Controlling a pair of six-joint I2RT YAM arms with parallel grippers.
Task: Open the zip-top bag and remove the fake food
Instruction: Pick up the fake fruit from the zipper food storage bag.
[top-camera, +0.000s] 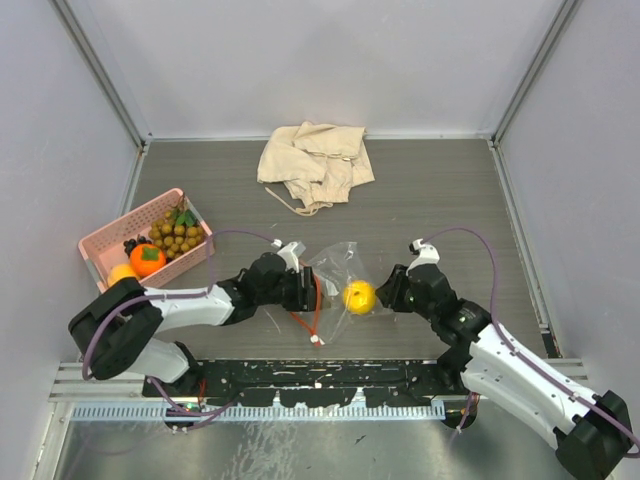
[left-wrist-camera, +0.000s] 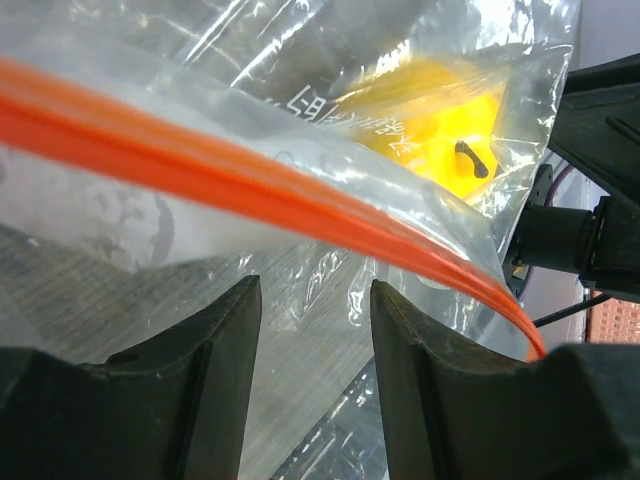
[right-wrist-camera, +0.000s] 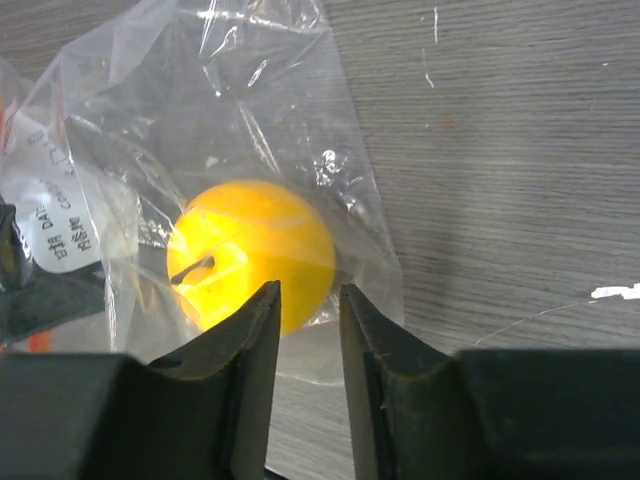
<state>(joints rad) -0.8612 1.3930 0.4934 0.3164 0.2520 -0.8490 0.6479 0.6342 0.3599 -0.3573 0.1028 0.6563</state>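
The zip-top bag (top-camera: 335, 275) is a clear, crinkled plastic pouch lying on the table (top-camera: 450, 200), with a white printed label on its film. Its orange-red zip strip (top-camera: 316, 310) runs along its left edge; it may be partly lifted, and whether it is sealed is unclear. Inside lies a yellow lemon (top-camera: 359, 297) with a dark stem. The tan berry cluster (top-camera: 178, 236), dark grapes (top-camera: 132, 243) and an orange fruit (top-camera: 147, 259) sit in the pink basket (top-camera: 100, 245), well apart to the left.
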